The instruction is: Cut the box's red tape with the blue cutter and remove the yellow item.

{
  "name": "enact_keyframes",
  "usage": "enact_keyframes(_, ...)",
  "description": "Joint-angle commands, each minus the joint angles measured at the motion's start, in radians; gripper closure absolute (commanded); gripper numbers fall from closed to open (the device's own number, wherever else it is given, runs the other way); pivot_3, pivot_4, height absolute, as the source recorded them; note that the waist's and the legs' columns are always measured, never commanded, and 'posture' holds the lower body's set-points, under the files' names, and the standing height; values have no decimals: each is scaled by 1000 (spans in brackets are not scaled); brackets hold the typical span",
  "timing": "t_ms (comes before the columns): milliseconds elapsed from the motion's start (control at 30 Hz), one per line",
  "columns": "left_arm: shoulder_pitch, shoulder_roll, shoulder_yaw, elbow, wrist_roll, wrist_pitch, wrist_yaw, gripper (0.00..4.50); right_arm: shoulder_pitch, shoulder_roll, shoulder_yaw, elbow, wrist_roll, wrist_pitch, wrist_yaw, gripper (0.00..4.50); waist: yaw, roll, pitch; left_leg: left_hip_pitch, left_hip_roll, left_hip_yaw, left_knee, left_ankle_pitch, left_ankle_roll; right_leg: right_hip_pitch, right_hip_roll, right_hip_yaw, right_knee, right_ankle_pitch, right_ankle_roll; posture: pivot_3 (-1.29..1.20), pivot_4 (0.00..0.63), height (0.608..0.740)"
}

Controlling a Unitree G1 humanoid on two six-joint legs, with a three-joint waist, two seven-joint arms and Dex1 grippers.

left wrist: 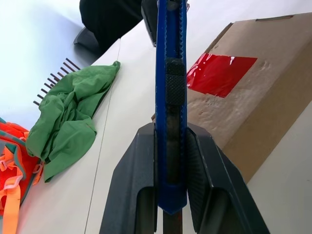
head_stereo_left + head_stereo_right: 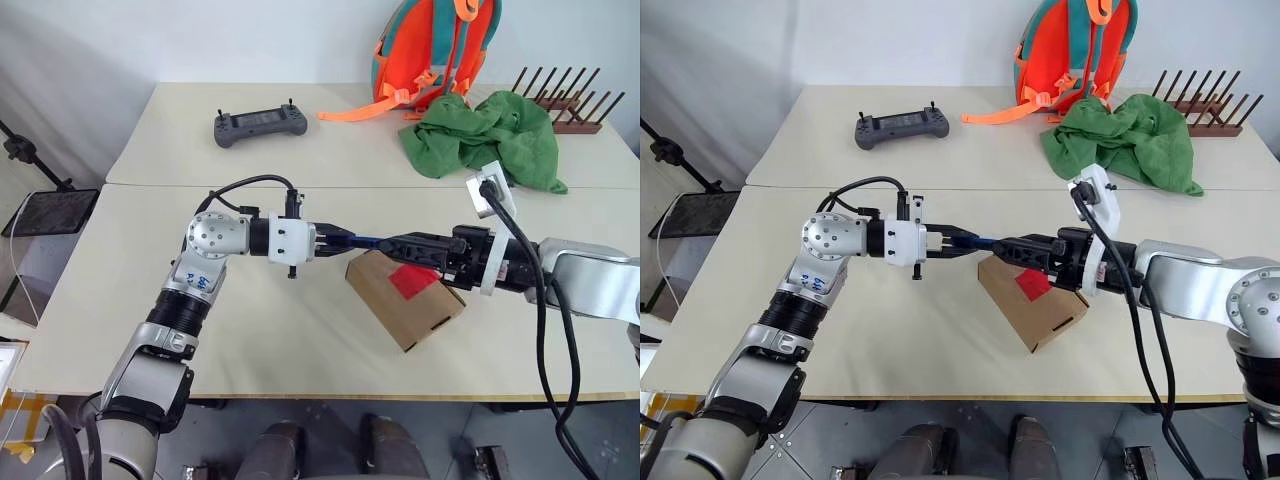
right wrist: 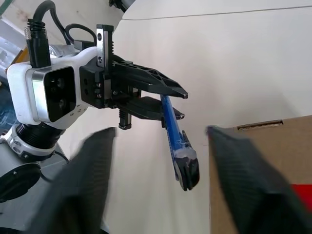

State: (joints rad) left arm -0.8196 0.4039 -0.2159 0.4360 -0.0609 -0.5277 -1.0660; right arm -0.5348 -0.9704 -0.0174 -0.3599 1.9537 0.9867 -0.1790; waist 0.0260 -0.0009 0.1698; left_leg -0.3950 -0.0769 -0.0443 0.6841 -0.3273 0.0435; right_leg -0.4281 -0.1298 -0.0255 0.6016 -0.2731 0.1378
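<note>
1. Cardboard makes the small brown rectangular box [image 2: 405, 298], which lies tilted on the pale table [image 2: 300, 340] near its front edge, between the two arms.
2. One short patch of bright red tape [image 2: 413, 280] crosses the top of the box. It looks uncut.
3. One slim blue pen-shaped cutter [image 1: 171, 97] is clamped at its blade end between the black fingers of the left gripper [image 2: 330, 243]. It points level toward the right arm, just above the corner of the box.
4. The right gripper [image 3: 161, 161] has its fingers spread wide on both sides of the cutter's dark tip, and they hold nothing.
5. The cutter seems stiff, light and rather smooth. A good hold is probably on the ribbed middle part, away from the blade end.
6. The box seems light and stiff enough, but it may slide under the blade, so it probably needs a hold at its side walls.
7. The yellow item is presumably inside the closed box.
8. Counted elsewhere on the table: one grey game controller [image 2: 260, 126], one green cloth [image 2: 485, 140], one orange backpack [image 2: 435, 50], one wooden rack [image 2: 565, 100].
</note>
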Motion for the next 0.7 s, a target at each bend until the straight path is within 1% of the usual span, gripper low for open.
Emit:
enact_keyframes(33,-11,-6,-2,-29,1,-10,12,4074,-22,4,-5,-7,11,-6,7,1646,0,0,0,0,0,0,0,0,0,0,0,0,0,0,0,0,150,740)
enact_keyframes(367,-12,-7,-2,-32,2,-7,9,4074,-32,34,10,8,-9,-8,6,1646,0,0,0,0,0,0,0,0,0,0,0,0,0,0,0,0,150,740)
enact_keyframes(467,-12,-2,1,-27,4,-10,9,4074,-35,44,17,12,-10,-2,5,2266,0,0,0,0,0,0,0,0,0,0,0,0,0,0,0,0,150,740)
enact_keyframes(533,-13,-1,1,-23,6,-12,10,4074,-38,47,17,14,-15,1,12,2905,0,0,0,0,0,0,0,0,0,0,0,0,0,0,0,0,150,740)
enact_keyframes(600,-14,-2,0,-22,9,-13,12,4074,-44,50,18,17,-23,5,20,3659,0,0,0,0,0,0,0,0,0,0,0,0,0,0,0,0,150,740)
enact_keyframes(667,-14,-3,-2,-21,11,-15,13,4074,-50,55,19,22,-30,7,24,4286,0,0,0,0,0,0,0,0,0,0,0,0,0,0,0,0,150,740)
enact_keyframes(700,-13,-3,-3,-22,12,-16,14,4074,-52,57,19,23,-33,9,26,4357,0,0,0,0,0,0,0,0,0,0,0,0,0,0,0,0,150,740)
